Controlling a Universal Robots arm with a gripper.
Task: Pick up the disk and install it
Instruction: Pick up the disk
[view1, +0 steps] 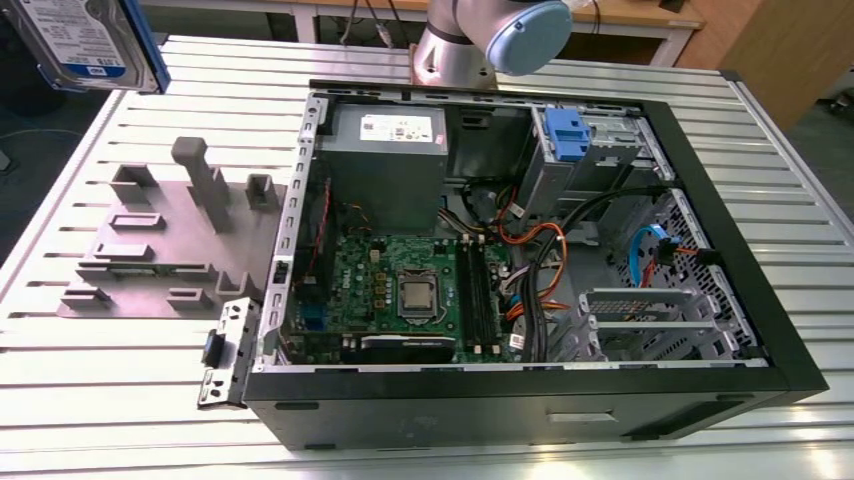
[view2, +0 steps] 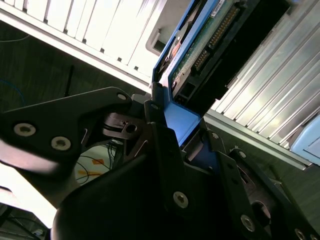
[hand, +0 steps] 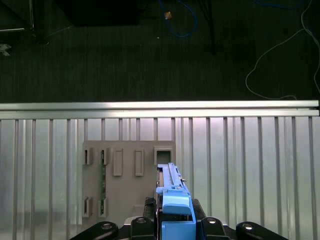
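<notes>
The disk (view1: 83, 38), a silver hard drive with a white-and-blue label and a blue carrier frame, hangs in the air at the exterior view's far upper left, above the table's edge. In the second wrist view my gripper (view2: 183, 131) is shut on the blue frame of the disk (view2: 200, 45), which shows its circuit board and connector side. The first wrist view looks down the disk's blue edge (hand: 172, 200) clamped between the fingers (hand: 141, 222), with the grey holder plate (hand: 130, 185) directly below.
An open computer case (view1: 787, 350) lies on the slatted table, with motherboard, cables and a drive bay holding a small blue bracket (view1: 567, 135). The grey holder plate (view1: 154, 250) with upright posts sits to the case's left. The arm's base (view1: 487, 40) stands behind the case.
</notes>
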